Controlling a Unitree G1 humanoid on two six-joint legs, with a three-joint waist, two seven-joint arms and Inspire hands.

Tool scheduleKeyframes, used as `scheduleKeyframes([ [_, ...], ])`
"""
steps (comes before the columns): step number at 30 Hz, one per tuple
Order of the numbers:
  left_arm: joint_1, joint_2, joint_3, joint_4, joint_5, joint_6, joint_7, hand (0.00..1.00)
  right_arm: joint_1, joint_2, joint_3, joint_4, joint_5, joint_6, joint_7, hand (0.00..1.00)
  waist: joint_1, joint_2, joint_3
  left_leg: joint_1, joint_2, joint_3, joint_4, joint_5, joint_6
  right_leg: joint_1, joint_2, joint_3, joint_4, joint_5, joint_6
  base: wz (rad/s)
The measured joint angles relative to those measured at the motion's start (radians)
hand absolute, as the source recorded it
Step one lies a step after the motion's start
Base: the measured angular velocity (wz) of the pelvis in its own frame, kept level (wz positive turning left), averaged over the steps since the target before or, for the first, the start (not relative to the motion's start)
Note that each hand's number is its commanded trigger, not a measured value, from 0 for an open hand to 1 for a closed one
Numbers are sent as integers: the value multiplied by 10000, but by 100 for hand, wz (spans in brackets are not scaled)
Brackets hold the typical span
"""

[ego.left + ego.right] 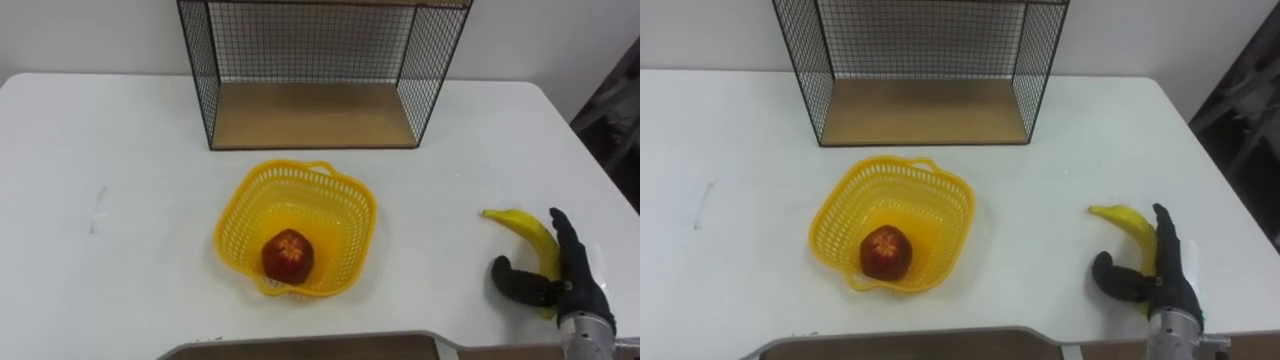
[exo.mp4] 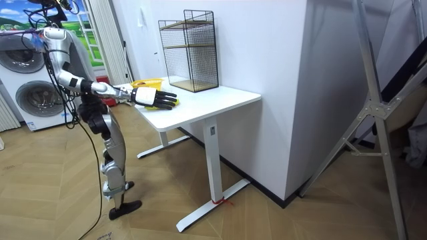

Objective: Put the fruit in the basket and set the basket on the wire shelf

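On the white counter, the right robot hand lies open against the curved yellow banana, fingers straight along it and thumb spread apart. A red apple sits inside the yellow plastic lattice basket, which stands just before the black wire shelf with a wooden floor.

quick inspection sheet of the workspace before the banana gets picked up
surface: white table, robot standing at its near edge
job's things: yellow basket sits in front of the wire shelf and holds a red apple; banana lies on the table right of the basket, outside it
clutter: nothing seen
hands: right hand open at the banana's near end, fingers straight along it, thumb apart on its left
cables: a black one hangs from the robot to the floor
surroundings: white wall behind the table, washing machines at the room view's left
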Motion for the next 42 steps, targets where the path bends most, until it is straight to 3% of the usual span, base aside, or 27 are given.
scheduleKeyframes([
  [4, 30, 4, 0, -54, 80, 15, 0, 0, -87, -16, -29, 261, -9, -34, 85, 0, 12, -3, -2, 86, -1, -9, 1, -4, 4, 72, -3, -6, -1, 2, 0, 1],
  [5, 20, 4, 0, -74, 85, 46, 0, 0, -110, -22, -27, 304, -11, -23, 111, 22, 24, -4, -2, 104, -1, -13, 2, -6, 6, 75, -4, -6, -4, 2, 1, 0],
  [6, 22, 4, -1, -85, 87, 66, 0, 0, -146, -23, -34, 331, -10, 1, 170, 60, 28, -4, -3, 119, -1, -30, 4, -6, 6, 79, -4, -3, -5, 2, 1, 0],
  [7, 27, 5, 0, -88, 86, 72, 0, 0, -166, -28, -43, 367, -9, 6, 195, 87, 28, 1, -5, 122, -1, -45, 8, -6, 6, 81, -3, 0, -3, 2, 1, 0],
  [8, 31, 8, 0, -92, 85, 93, 1, 0, -232, -65, -46, 512, -7, -44, 216, 100, 20, 7, -9, 123, -2, -65, 15, -6, 7, 80, -4, 1, 4, 2, 0, 0],
  [11, 69, 14, 2, -140, 88, 176, 68, 0, -321, -106, -94, 808, -61, -133, 224, 100, 10, 11, -35, 118, -5, -108, 39, -6, 7, 99, -2, -5, 7, 10, 1, 0],
  [15, 168, 11, 28, -134, 342, 423, 74, 0, -481, -261, -281, 1205, -104, -120, 282, 100, -25, 0, -156, 167, -5, -132, 50, -6, 7, 169, -3, -17, -4, 11, 0, 0],
  [24, 166, 8, 37, -162, 360, 660, 263, 0, -1111, -767, -500, 1925, -876, 228, 84, 100, 14, 4, -158, 279, 5, -177, 39, -9, 6, 291, 3, -90, -26, 4, -12, 1],
  [36, -151, 11, -16, -142, 352, 624, 740, 0, -1171, -654, -434, 1753, -1002, 530, -68, 100, 54, -89, -104, 276, 3, -174, -12, -21, -1, 309, 9, -80, -37, 3, -12, 0],
  [42, -144, 11, -25, -155, 349, 514, 726, 0, -1031, -627, -324, 1335, -622, 638, -16, 100, 64, -41, -126, 291, 4, -147, -41, -21, -1, 276, 21, -23, -35, 3, -12, -2],
])
